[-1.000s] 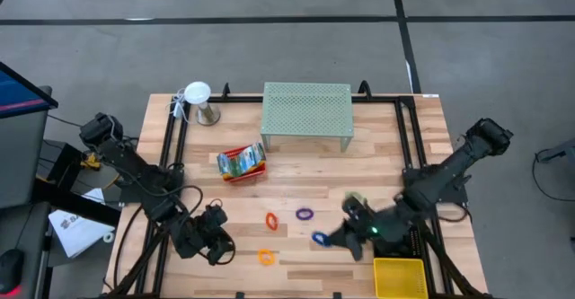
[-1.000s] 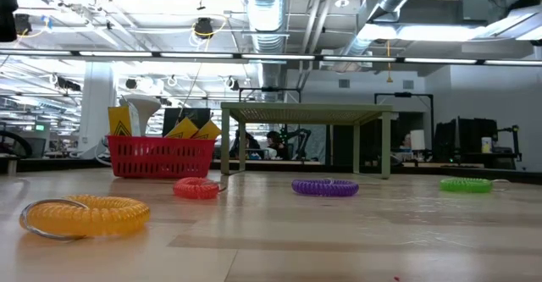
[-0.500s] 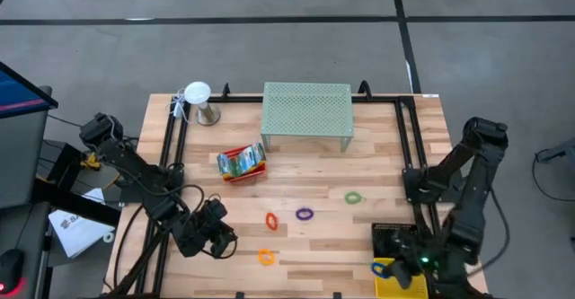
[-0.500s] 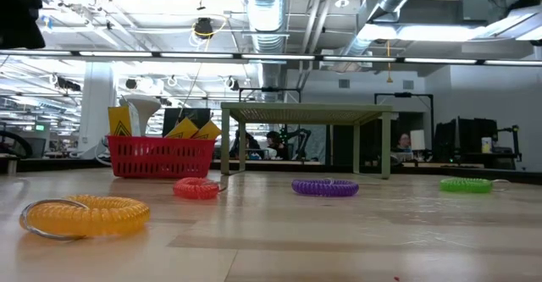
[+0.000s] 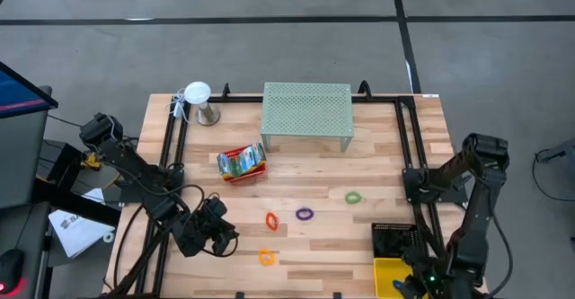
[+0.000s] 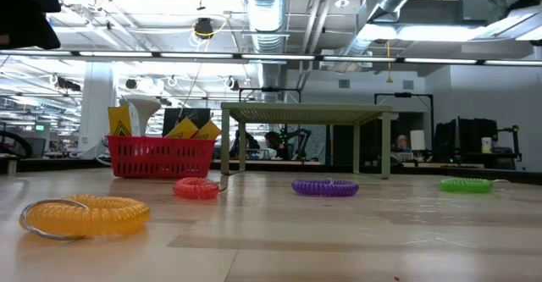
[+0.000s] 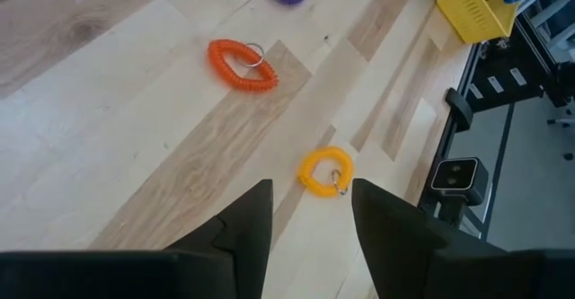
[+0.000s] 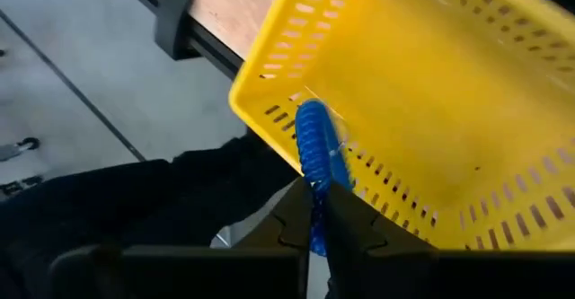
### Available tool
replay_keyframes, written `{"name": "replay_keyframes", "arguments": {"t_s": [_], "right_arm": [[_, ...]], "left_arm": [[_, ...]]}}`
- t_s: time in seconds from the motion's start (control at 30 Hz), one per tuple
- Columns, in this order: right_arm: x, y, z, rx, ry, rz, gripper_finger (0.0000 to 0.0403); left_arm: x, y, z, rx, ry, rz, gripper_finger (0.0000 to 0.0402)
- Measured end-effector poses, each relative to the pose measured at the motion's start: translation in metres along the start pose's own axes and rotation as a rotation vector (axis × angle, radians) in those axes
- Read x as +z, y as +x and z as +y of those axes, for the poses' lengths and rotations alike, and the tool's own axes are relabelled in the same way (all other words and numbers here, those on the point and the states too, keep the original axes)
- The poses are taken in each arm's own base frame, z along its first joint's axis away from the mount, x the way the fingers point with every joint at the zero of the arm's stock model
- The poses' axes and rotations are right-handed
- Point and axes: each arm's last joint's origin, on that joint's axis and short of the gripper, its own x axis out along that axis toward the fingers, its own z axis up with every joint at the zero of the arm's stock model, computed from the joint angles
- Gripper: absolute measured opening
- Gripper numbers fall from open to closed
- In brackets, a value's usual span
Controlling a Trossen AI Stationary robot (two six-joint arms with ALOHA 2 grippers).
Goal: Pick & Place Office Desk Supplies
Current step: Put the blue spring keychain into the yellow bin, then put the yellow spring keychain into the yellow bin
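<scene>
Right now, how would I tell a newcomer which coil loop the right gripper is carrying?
Start at the yellow tray on the table's near right corner. The right gripper holds a coil loop above its rim; it is the only blue one.

Pale matt wood table [image 5: 377, 160]; perforated yellow plastic tray [image 8: 467, 119]; glossy coiled-plastic blue loop [image 8: 314, 142].

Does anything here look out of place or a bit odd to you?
Mostly tidy. Four coiled loops lie loose on the table: orange, purple, green and yellow. The odd spot: the right gripper, jaws shut on a blue loop, holds it at the yellow tray rim, not clearly inside.
</scene>
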Motion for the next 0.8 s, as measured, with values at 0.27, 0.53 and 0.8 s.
{"name": "replay_keyframes", "arguments": {"t_s": [0.27,0.53,0.8], "right_arm": [[0.001,0.002,-0.001,-0.015,-0.020,-0.015,0.0082],[0.008,0.000,0.001,-0.025,-0.019,-0.034,0.0154],[0.039,-0.008,0.018,0.038,-0.014,-0.171,0.0183]], "left_arm": [[0.002,0.001,-0.001,-0.009,-0.012,-0.006,0.0146],[0.002,0.001,-0.001,-0.012,-0.015,-0.014,0.0145],[0.004,0.002,-0.001,-0.004,-0.020,-0.044,0.0145]]}}
